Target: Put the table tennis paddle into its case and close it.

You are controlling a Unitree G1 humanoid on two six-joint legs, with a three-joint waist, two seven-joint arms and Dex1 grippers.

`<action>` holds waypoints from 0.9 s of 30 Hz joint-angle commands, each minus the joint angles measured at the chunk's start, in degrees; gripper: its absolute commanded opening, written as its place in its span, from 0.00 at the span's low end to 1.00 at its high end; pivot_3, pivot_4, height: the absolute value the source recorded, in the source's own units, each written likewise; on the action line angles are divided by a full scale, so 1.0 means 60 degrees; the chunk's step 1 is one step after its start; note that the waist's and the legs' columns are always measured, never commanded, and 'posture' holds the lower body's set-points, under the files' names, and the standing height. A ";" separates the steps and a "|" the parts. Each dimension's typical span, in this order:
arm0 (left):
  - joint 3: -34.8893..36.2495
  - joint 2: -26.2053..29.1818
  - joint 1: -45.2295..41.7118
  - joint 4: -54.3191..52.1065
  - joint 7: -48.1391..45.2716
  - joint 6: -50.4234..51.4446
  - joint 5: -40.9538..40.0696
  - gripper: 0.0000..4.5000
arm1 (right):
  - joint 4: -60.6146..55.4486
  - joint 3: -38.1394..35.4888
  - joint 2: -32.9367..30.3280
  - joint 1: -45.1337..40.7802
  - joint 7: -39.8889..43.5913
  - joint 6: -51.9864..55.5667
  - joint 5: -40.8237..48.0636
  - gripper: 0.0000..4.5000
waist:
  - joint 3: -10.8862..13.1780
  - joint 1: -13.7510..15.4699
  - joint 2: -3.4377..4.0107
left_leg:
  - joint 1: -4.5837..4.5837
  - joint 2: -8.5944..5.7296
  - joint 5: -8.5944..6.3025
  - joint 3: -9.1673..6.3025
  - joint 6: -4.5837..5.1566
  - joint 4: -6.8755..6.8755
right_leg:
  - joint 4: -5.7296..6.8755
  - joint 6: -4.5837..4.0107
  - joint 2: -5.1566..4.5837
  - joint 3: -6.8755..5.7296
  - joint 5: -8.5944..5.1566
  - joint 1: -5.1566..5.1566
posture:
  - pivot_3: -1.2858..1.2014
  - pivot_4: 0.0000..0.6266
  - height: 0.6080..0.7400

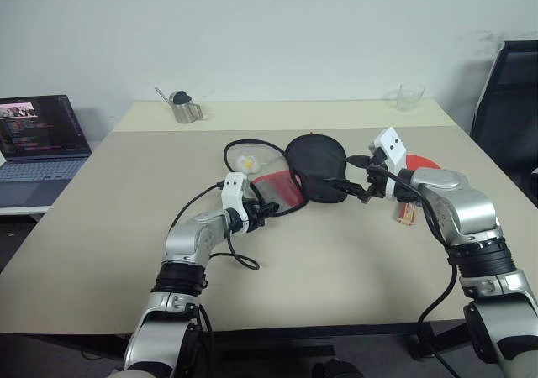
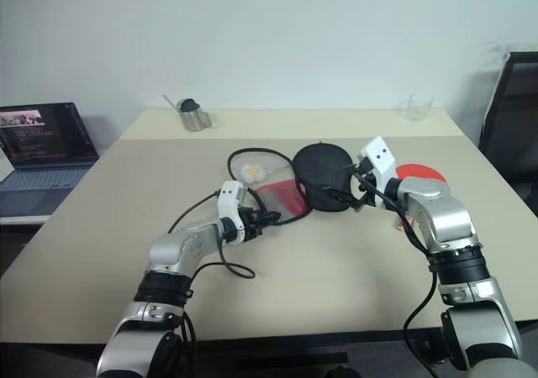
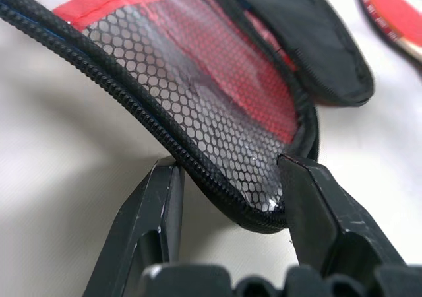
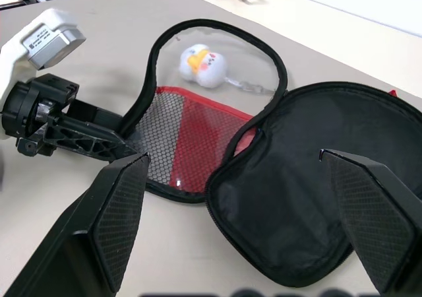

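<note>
Soft, limp case (image 4: 277,198) lying unzipped: left gripper (image 3: 227,198) straddles its stiffer zip rim (the best hold), right gripper (image 4: 241,224) spread wide, empty.

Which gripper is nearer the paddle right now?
Right. The right gripper hovers open over the case's black flap, just beside the paddle. The left gripper is across the case, its fingers straddling the mesh edge.

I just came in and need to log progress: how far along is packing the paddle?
Done: the black-and-red soft zip case lies unzipped and spread open. In hand: the left gripper straddles its mesh edge; the right gripper hovers open above it. Left: the red-rubber paddle lies on the table outside the case; inserting and zipping remain.
</note>
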 commanded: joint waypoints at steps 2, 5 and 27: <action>0.0011 0.0046 -0.0145 -0.0381 -0.0296 -0.0142 -0.0127 0.33 | -0.0419 -0.0234 -0.0084 -0.0069 0.0017 -0.0052 0.0089 1.00 | 0.0000 -0.0003 0.0000 | 0.0001 0.0000 0.0000 0.0001 0.0000 0.0000 | 0.0001 0.0000 0.0000 0.0001 0.0000 0.0000 | 0.52 0.24 1.00; 0.0057 0.0187 -0.0103 -0.0481 -0.0383 -0.0051 -0.0115 0.08 | -0.0432 -0.0245 -0.0095 -0.0058 0.0015 -0.0062 0.0088 1.00 | 0.0000 -0.0003 0.0000 | 0.0000 0.0000 0.0000 -0.0001 0.0000 0.0000 | 0.0000 0.0000 0.0000 0.0000 0.0000 0.0000 | 0.52 0.24 1.00; 0.1086 0.2062 0.0316 -0.1472 -0.0771 0.2071 -0.1166 0.01 | -0.0240 -0.0153 -0.0098 -0.0092 0.0156 -0.0116 0.0041 1.00 | 0.0000 -0.0031 0.0000 | 0.0001 0.0002 0.0000 -0.0002 0.0000 -0.0001 | 0.0000 0.0000 0.0000 -0.0001 0.0000 -0.0002 | 0.52 0.24 1.00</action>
